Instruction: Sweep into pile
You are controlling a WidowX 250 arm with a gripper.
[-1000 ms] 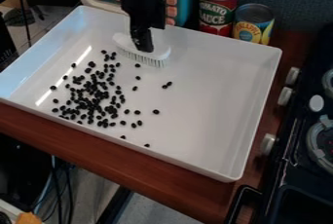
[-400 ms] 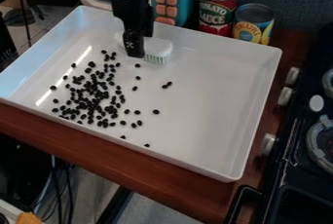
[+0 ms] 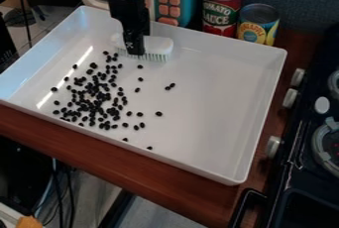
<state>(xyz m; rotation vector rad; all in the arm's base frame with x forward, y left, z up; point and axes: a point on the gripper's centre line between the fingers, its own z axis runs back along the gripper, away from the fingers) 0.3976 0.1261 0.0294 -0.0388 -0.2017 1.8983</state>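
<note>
Black claw (image 3: 135, 48) at the tray's far left pinches the white brush (image 3: 157, 46) across its middle, bristles down. Just nearer, dark beans (image 3: 99, 95) cluster in the tray's (image 3: 212, 93) left half, several strays lying to their right.

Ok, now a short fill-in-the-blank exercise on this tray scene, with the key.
1. The small beans scattered in the tray are ____ in colour.
2. The brush has its bristles pointing ____.
3. Behind the tray's far rim stand ____ cans.
4. The stove has its knobs on the side ____ the tray.

Missing words: black; down; two; facing
</note>
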